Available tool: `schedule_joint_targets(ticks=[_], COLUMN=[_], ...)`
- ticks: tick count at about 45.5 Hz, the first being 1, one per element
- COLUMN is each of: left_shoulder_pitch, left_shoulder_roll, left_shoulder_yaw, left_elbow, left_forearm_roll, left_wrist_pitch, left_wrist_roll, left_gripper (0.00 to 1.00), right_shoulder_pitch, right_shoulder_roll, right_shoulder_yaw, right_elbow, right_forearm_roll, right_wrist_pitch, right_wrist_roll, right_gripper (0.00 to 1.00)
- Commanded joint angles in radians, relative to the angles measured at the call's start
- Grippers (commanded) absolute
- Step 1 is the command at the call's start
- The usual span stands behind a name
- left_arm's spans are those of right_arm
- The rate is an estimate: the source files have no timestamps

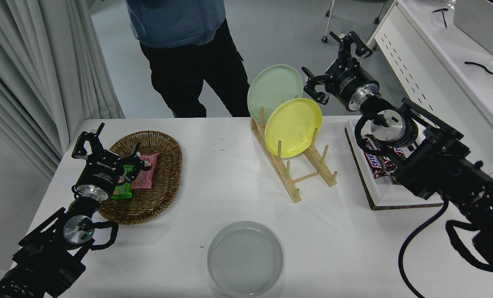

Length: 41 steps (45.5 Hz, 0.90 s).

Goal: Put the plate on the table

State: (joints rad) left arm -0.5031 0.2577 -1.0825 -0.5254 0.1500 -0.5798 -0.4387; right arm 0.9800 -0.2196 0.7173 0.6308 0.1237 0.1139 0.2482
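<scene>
The pale grey-white plate (245,258) lies flat on the white table (230,182) near its front edge, with nothing touching it. My right gripper (333,62) is raised high beyond the table's far right side, well away from the plate, open and empty, its fingers (312,85) spread just right of the mint-green plate. My left gripper (106,142) is parked at the lower left over the wicker basket, open and holding nothing.
A wooden rack (296,165) holds a mint-green plate (273,89) and a yellow plate (293,126) upright. A wicker basket (163,182) with snack packets sits left. A white tray (389,194) with chocolate bars sits right. A person (180,49) stands at the far side.
</scene>
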Motion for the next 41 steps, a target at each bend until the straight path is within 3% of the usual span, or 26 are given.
schedule_joint_targets(ticks=[1,34,41], left_shoulder_pitch=[0.000,0.000,0.000], left_shoulder_roll=[-0.001,0.000,0.000], left_shoulder_yaw=[0.001,-0.001,0.001], left_elbow=[-0.001,-0.001,-0.001], left_forearm_roll=[0.000,-0.001,0.000], left_wrist_pitch=[0.000,0.000,0.000], left_wrist_roll=[0.000,0.000,0.000], left_gripper=[1.00,1.00,1.00], right_shoulder_pitch=[-0.110,-0.340,-0.363], right_shoulder_roll=[-0.067,-0.063,-0.066], right_shoulder_yaw=[0.057,0.297,0.298], right_elbow=[0.003,-0.080,-0.075], right_forearm_roll=[-0.071,-0.142,-0.184], right_wrist_pitch=[-0.002,0.046,0.119], right_wrist_roll=[0.049,0.056,0.056], right_gripper=[0.99,0.99,0.99])
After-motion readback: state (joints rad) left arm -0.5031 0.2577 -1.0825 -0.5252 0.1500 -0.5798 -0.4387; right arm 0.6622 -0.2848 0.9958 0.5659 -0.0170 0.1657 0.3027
